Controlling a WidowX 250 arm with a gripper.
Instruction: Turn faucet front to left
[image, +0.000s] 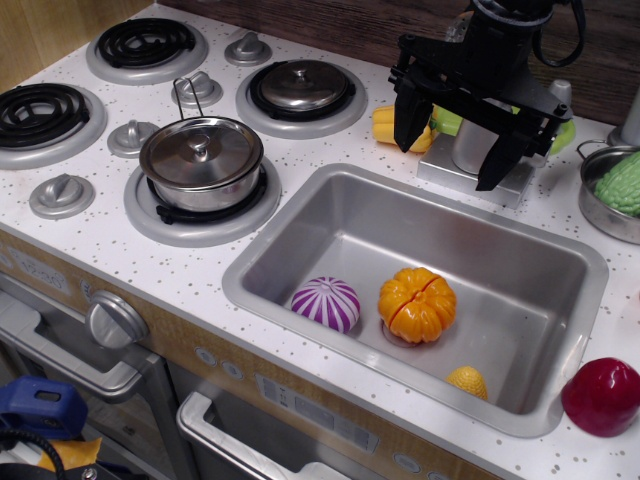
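we see the faucet (472, 148) behind the sink (300, 236) on the white tabletop (190, 270), its thick post standing upright on the square base; the black arm hides its spout, so we cannot tell which way it points. our pincer (455, 143) hangs with its fingers (408, 122) spread apart, straddling the post.

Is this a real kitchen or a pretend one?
Most likely a pretend play kitchen. The sink holds plastic-looking toy food, such as an orange pumpkin, the stove has coil burners with a small lidded pot, and the faucet looks toy-like.
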